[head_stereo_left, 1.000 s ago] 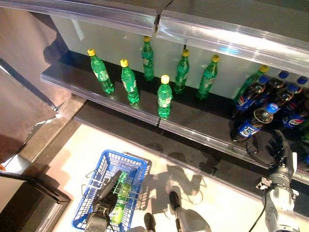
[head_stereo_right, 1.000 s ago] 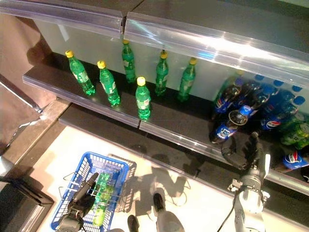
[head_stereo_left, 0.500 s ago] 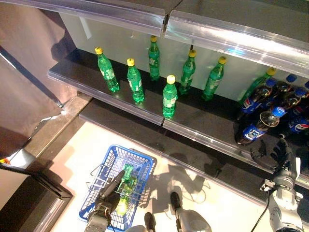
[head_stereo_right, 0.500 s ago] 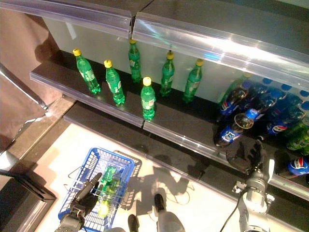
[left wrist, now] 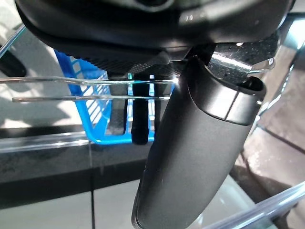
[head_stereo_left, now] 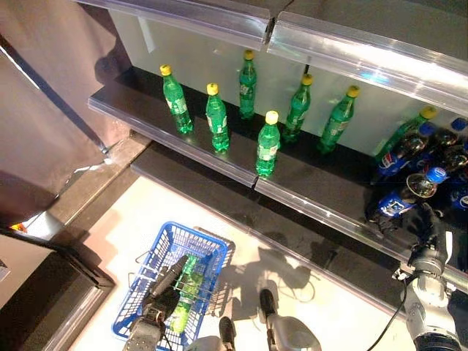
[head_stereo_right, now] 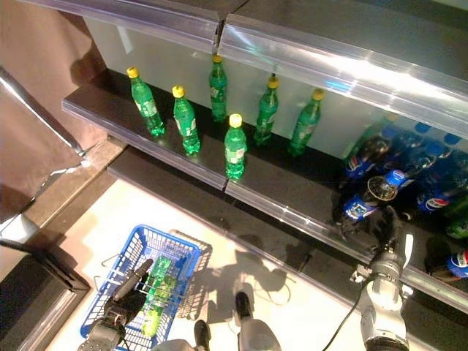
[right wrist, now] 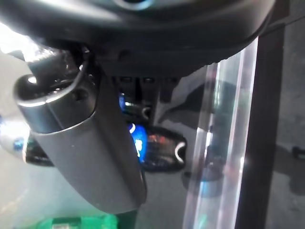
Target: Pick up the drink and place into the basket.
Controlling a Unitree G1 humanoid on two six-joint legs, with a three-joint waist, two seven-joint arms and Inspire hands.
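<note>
Down by the robot's legs, the left hand grips the wire handles of the blue basket, a green bottle already lying inside. Over the last second the view has swung, the shelf sliding sideways, so the camera turned. Farther off, the right hand has crept up to the cola bottle on the shelf; whether it grasps, I cannot tell.
</note>
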